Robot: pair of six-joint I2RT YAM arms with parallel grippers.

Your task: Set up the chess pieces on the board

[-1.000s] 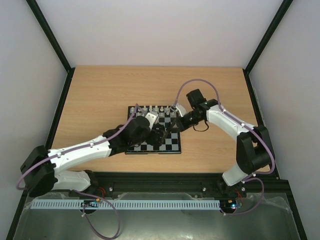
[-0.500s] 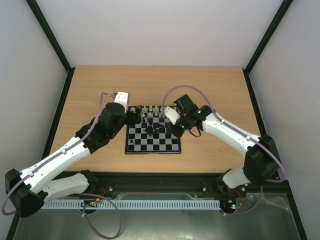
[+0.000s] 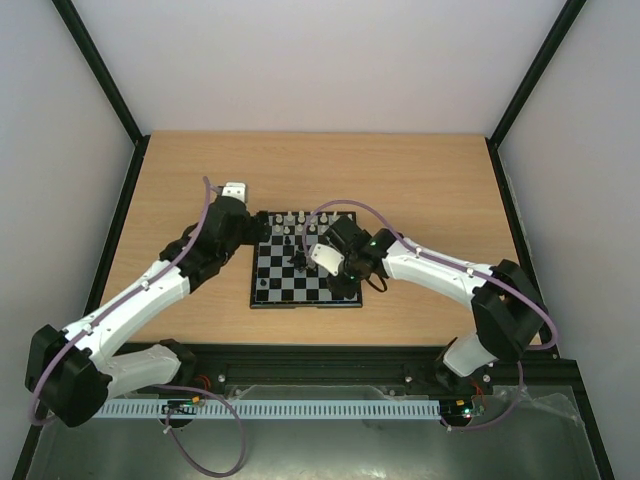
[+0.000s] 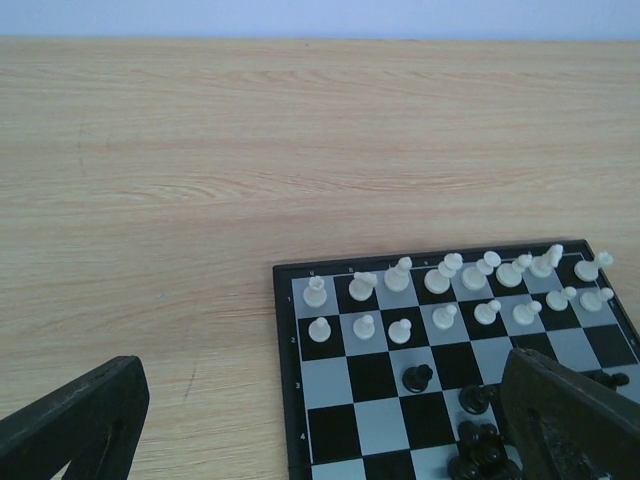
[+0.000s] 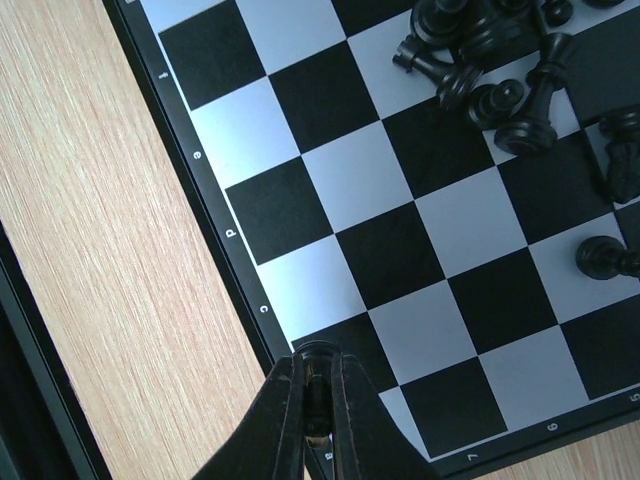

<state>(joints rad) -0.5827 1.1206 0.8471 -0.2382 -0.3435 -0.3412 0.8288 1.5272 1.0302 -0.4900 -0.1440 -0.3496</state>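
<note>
The board (image 3: pixel 275 287) lies mid-table. White chess pieces (image 3: pixel 305 218) stand in two rows along its far edge, also seen as white chess pieces (image 4: pixel 450 290) in the left wrist view. A heap of black chess pieces (image 5: pixel 490 60) lies toppled near the board's middle, and several black pieces stand apart. My right gripper (image 5: pixel 318 400) is shut on a small black piece (image 5: pixel 318 355), just above a dark square at the board's near edge. My left gripper (image 4: pixel 320 440) hangs wide open over the board's far left corner, holding nothing.
The wooden table (image 3: pixel 420 190) runs round the board on all sides. A black frame rail (image 3: pixel 330 352) borders the near edge, and the arms' bases sit behind it. Pale walls close in the left, right and far sides.
My left arm pulled back from the board's middle to its far left corner. My right arm moved a little from the right side of the board to its near edge, carrying the black piece.
</note>
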